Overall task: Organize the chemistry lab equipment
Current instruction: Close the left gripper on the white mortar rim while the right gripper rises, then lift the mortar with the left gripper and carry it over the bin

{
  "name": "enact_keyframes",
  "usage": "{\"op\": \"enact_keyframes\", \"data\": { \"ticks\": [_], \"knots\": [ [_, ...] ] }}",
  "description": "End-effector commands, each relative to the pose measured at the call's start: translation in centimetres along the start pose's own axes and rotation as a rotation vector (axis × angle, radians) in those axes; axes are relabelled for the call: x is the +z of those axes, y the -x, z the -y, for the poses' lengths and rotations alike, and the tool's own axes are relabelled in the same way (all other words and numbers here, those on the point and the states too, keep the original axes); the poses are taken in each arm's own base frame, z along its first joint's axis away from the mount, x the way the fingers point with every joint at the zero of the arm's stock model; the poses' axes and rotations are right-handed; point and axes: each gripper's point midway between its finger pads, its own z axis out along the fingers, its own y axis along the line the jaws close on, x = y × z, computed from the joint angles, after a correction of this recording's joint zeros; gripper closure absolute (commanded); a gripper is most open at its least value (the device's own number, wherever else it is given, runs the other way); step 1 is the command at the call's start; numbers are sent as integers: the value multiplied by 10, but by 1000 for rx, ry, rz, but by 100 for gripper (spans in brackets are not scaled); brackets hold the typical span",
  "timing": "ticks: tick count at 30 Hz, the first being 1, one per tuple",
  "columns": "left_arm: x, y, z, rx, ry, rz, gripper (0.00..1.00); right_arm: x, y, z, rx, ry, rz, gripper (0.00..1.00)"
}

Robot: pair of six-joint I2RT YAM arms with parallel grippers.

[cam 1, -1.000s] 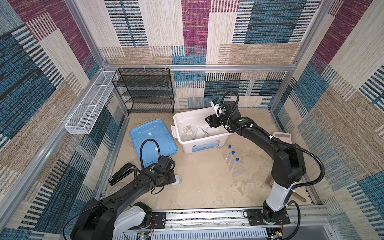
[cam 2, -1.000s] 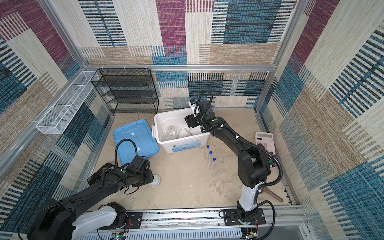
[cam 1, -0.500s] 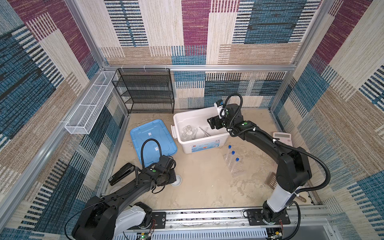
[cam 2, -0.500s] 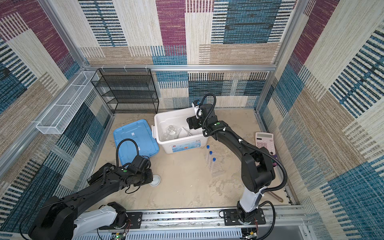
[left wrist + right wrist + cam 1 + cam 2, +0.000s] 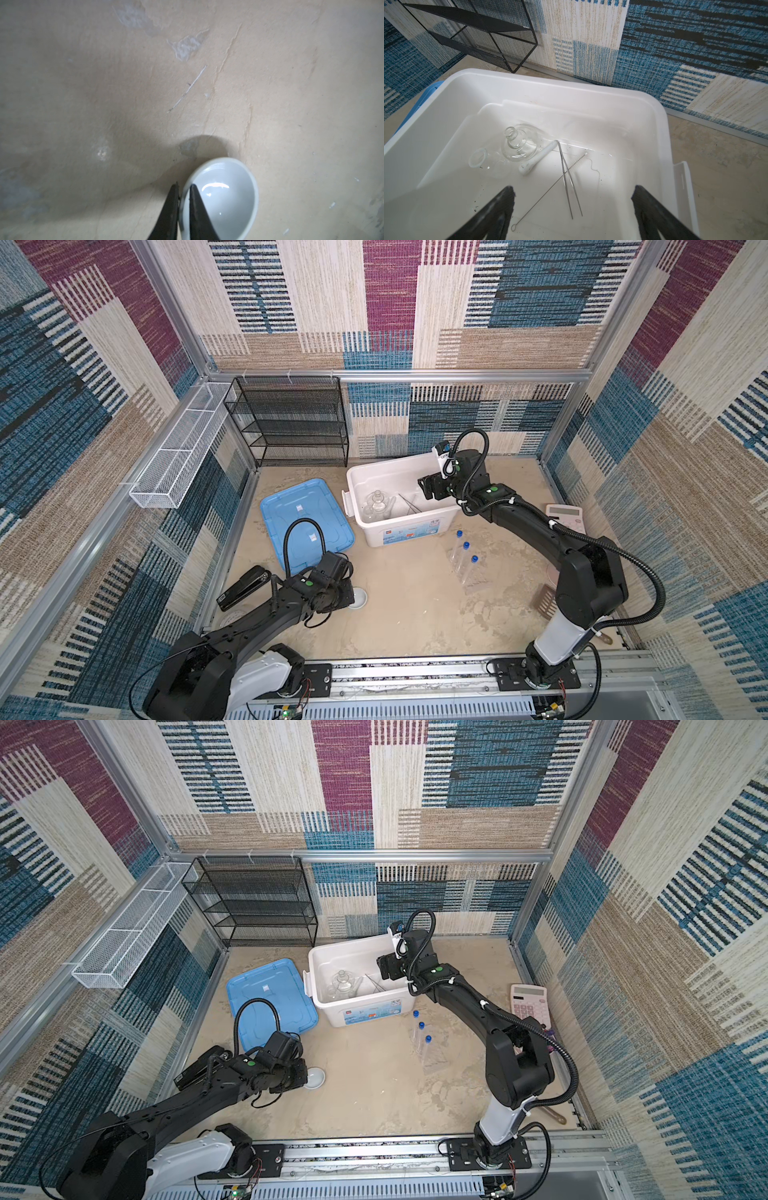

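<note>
— Now that the left tool (image 5: 184,185) has clamped shut on the small white bowl (image 5: 224,193) at its rim, where's the bowl?
— Lower left in both top views, on the surface (image 5: 415,605). The right tool (image 5: 572,188) hangs spread over the white bin (image 5: 550,87). Lifting comes next, I'd judge.

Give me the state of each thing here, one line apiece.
white bin, open, lid off
blue lid, flat on the table beside the bin
small white bowl, upright, empty
left gripper, shut on the bowl's rim
right gripper, open above the bin
tubes, capped, lying on the table
</note>
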Motion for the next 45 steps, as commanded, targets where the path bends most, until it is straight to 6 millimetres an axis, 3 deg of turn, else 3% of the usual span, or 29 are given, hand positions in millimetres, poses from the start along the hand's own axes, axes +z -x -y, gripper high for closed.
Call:
{"op": "enact_keyframes", "data": {
  "ticks": [1, 11, 27, 34, 45],
  "knots": [
    [1, 4, 7, -20, -30, 23, 87, -4, 13, 1, 1, -10, 50, 9],
    [1, 6, 17, -29, -65, 57, 93, -8, 13, 4, 4, -20, 58, 9],
    [-22, 23, 31, -7, -117, 142, 97, -14, 17, 9, 38, -21, 87, 9],
    [-47, 42, 46, 23, -136, 193, 99, -19, 24, 9, 47, -14, 113, 9],
    [-104, 78, 82, 92, -209, 300, 99, -27, 28, 17, 59, -31, 139, 8]
  ]
}}
